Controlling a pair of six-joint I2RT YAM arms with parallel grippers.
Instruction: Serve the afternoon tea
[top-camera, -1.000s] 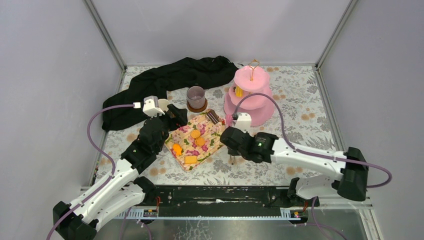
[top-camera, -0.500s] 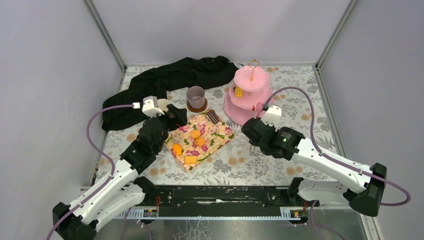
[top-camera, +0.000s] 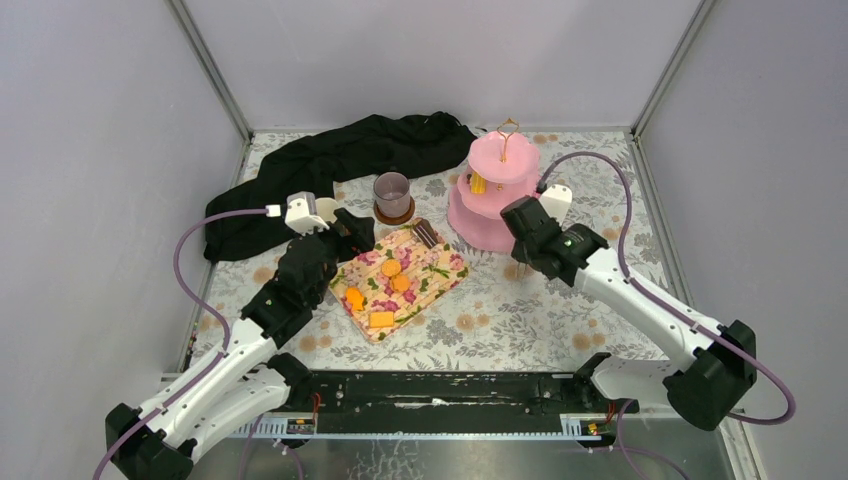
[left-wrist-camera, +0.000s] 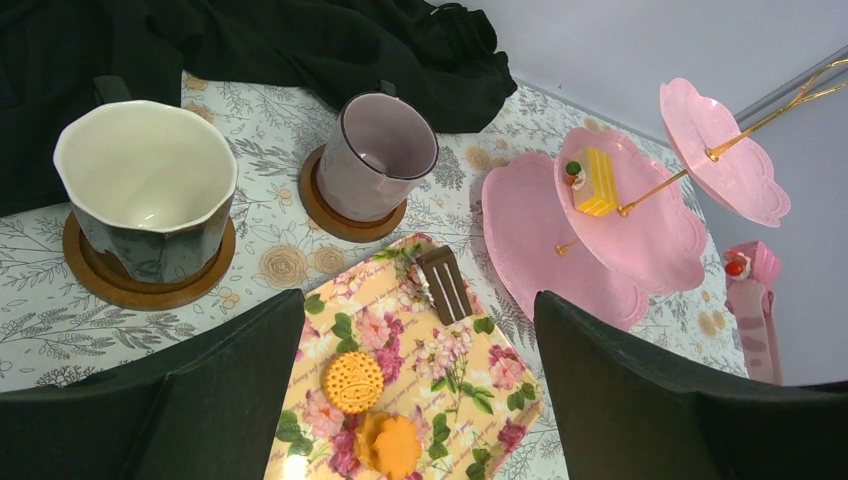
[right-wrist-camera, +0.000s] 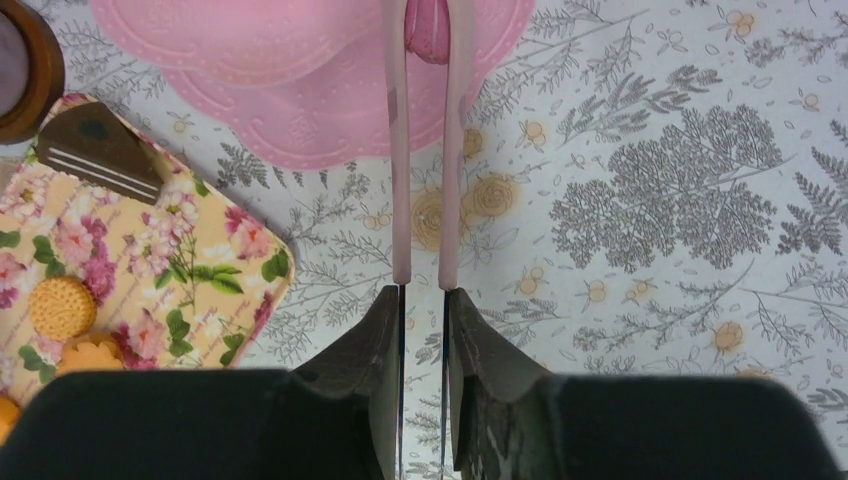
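Placing step: your right gripper (right-wrist-camera: 423, 295) is clenched on pink tongs (right-wrist-camera: 398, 150) that pinch a pink cake (right-wrist-camera: 432, 25) over the tiered stand (right-wrist-camera: 250, 60), far right. Next, judge the drop onto a plate and ease the tongs apart, clear of the upper tiers. Your left gripper (left-wrist-camera: 418, 300) hangs released above the floral napkin (left-wrist-camera: 470, 370), where biscuits (left-wrist-camera: 352, 381) and a brown slice (left-wrist-camera: 443, 283) wait.

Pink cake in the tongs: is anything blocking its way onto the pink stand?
Nothing visible does. The right gripper holds pink tongs pinching the pink cake over the pink stand at its edge, where the plate looks bare.
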